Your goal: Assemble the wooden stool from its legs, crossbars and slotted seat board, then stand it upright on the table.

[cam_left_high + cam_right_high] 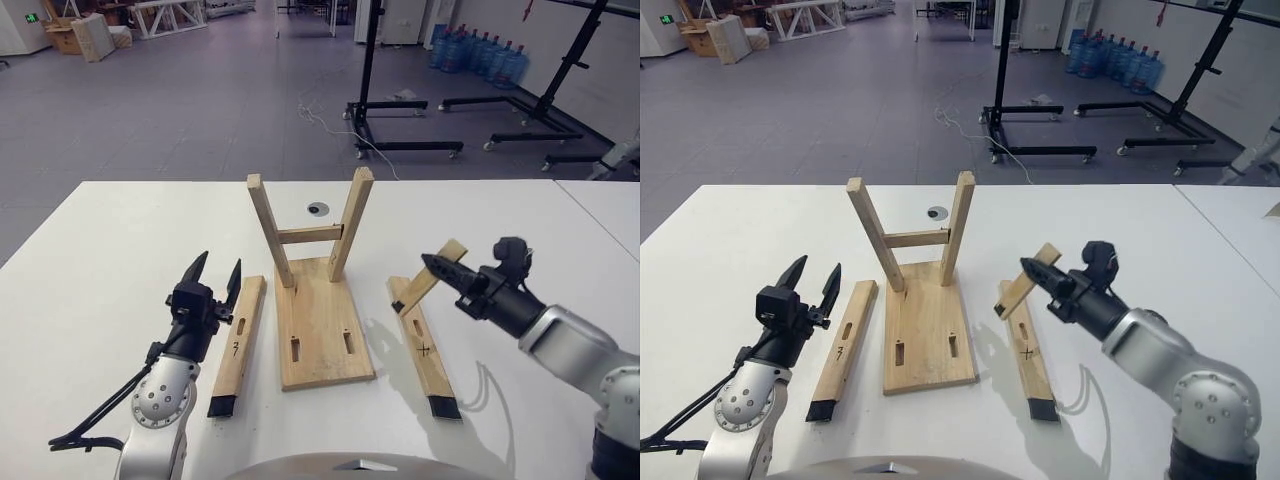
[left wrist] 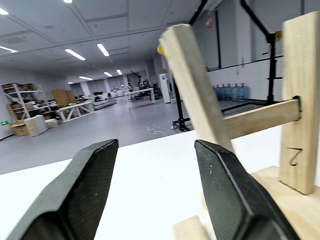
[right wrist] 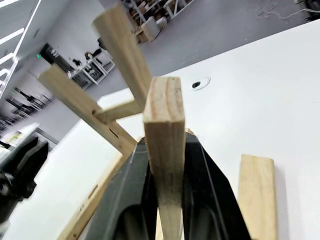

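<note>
The seat board (image 1: pixel 322 335), legs (image 1: pixel 268 230) and crossbar (image 1: pixel 412 292) are pale bare wood, sanded smooth and matt, the grain showing. Black caps (image 1: pixel 222 405) tip the loose legs. The surface (image 1: pixel 100 260) is smooth matt white. The left gripper (image 1: pixel 220 262) and right gripper (image 1: pixel 433 264) are matt black and finely textured.

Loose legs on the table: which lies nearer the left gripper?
The leg left of the seat board, beside the left gripper; the other leg lies right of the board.

Seat board (image 1: pixel 322 335) sat mid-table (image 1: pixel 110 260), upright legs (image 1: pixel 271 235) on its far end, crossbar (image 1: pixel 310 235) between them. Left loose leg (image 1: pixel 238 345) lay just left of it, right loose leg (image 1: pixel 425 352) just right. A short piece (image 1: pixel 412 293) tilted over that one's far end, not touching it.
</note>
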Motion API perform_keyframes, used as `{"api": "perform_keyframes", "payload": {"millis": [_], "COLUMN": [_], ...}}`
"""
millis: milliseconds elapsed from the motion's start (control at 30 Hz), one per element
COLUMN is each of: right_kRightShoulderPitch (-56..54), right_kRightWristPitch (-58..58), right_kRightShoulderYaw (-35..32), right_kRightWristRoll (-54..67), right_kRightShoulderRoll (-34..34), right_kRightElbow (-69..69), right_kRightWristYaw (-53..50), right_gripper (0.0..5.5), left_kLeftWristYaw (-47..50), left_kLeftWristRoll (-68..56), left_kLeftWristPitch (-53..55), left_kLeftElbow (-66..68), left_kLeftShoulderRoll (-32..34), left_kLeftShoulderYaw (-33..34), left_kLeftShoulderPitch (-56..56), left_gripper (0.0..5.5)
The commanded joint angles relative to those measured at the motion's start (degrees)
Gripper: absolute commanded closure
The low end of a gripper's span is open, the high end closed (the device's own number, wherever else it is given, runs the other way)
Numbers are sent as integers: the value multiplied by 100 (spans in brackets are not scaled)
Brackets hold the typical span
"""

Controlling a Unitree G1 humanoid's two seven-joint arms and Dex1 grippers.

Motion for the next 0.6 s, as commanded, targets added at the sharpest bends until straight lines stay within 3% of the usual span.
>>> {"api": "perform_keyframes", "payload": {"millis": [33, 267, 600], "right_kRightShoulderPitch": [543, 1639, 1444], "right_kRightWristPitch": [-662, -1960, -2453], "right_kRightShoulderYaw": [413, 1375, 1685], "right_kRightWristRoll": [-1115, -3296, -4272], "right_kRightShoulderRoll": [211, 849, 1400], "right_kRightElbow": [-702, -1170, -643], "right_kRightWristYaw": [-138, -146, -209], "right_gripper": [511, 511, 511], "left_kLeftWristYaw": [-192, -644, -783], "left_kLeftWristRoll": [-127, -267, -224], "left_kLeftWristPitch": [337, 729, 766], "left_kLeftElbow": [-101, -16, 115], "left_kLeftShoulderRoll": [313, 670, 697], "left_kLeftShoulderYaw": [289, 250, 138], "left_kLeftShoulderPitch": [-464, -1056, -1220], "left_gripper": [272, 272, 272]}}
